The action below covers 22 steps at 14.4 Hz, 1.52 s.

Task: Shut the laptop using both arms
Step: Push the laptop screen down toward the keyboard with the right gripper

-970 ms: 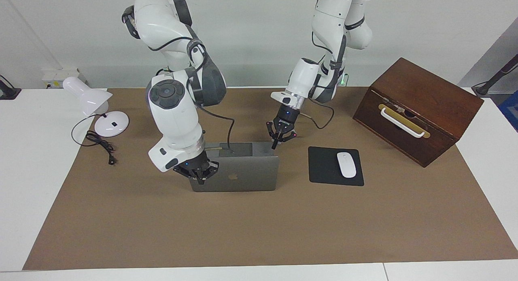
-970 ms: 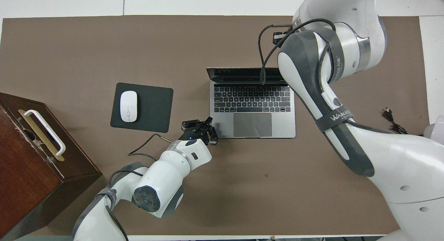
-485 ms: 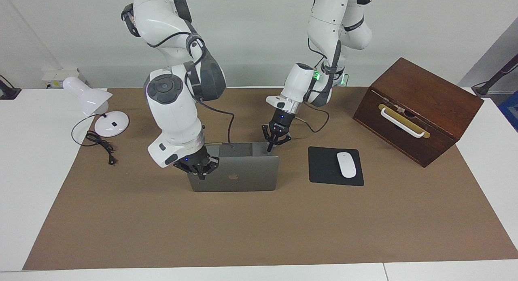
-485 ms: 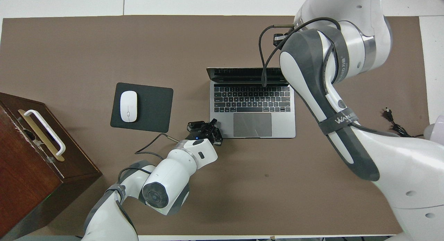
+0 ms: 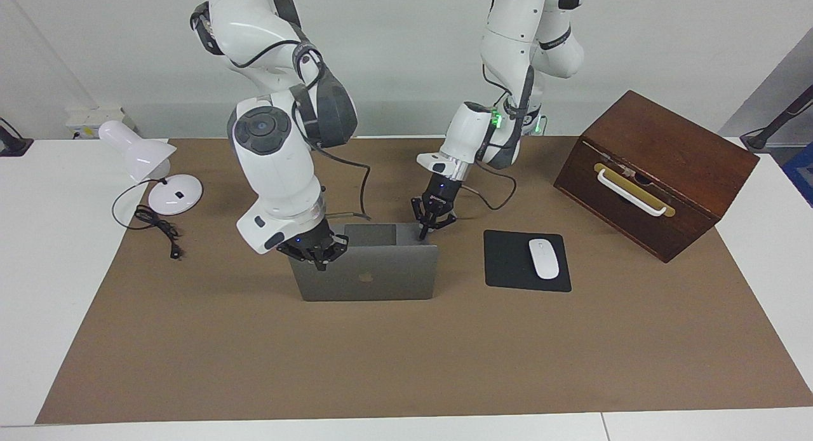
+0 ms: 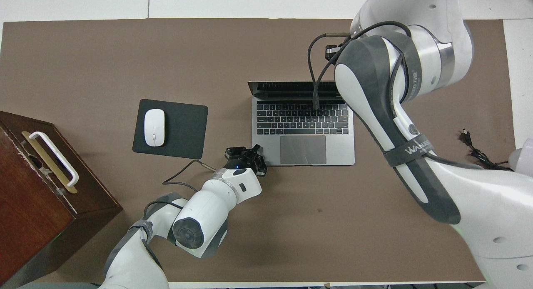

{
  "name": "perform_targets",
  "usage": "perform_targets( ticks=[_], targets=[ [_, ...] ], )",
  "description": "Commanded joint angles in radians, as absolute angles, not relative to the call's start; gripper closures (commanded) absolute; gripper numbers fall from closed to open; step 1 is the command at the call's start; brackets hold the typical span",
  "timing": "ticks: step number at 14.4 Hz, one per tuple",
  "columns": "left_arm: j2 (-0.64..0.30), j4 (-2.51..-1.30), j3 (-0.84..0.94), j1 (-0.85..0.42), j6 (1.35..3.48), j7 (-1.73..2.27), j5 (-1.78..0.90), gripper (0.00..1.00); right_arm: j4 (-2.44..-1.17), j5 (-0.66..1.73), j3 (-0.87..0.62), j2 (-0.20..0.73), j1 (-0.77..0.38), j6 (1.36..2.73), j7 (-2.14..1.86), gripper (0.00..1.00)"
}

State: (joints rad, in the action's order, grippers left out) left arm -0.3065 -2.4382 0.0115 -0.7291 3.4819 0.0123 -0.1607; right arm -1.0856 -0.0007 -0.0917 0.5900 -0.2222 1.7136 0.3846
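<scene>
The thin silver-grey metal laptop [image 5: 368,269] stands open mid-mat beside the black mouse pad [image 5: 526,261], keyboard toward the robots, long axis across the table. Right gripper [image 5: 315,255] at the lid's top corner, left gripper [image 5: 429,222] on the base corner — both pinched shut, empty. Uneven pushing could skid or twist it.

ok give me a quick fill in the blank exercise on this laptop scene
1. The laptop lid stands ____, the keyboard showing in the overhead view.
2. The white mouse lies on a black ____.
3. The right gripper is at the laptop's ____, at the corner toward the right arm's end.
4. The left gripper is over the base's corner nearest the robots, its jaws ____.

Missing words: open; mouse pad; lid; shut
</scene>
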Motion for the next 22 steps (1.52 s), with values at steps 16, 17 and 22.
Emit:
perform_targets(
  ticks=[16,17,22],
  targets=[
    [-0.314,-2.493,-0.003,-0.756,3.501,-0.080,-0.172,1.00,-1.360,0.162,-0.106,0.443,-0.181,1.655,0.426,1.00],
    [-0.314,-2.494,-0.005,-0.756,3.501,-0.080,-0.172,1.00,-1.389,0.193,-0.104,0.436,-0.179,1.661,0.428,1.00],
    [-0.311,-2.506,-0.005,-0.749,3.501,-0.115,-0.172,1.00,-1.555,0.207,-0.106,0.387,-0.193,1.771,0.436,1.00]
  ],
)
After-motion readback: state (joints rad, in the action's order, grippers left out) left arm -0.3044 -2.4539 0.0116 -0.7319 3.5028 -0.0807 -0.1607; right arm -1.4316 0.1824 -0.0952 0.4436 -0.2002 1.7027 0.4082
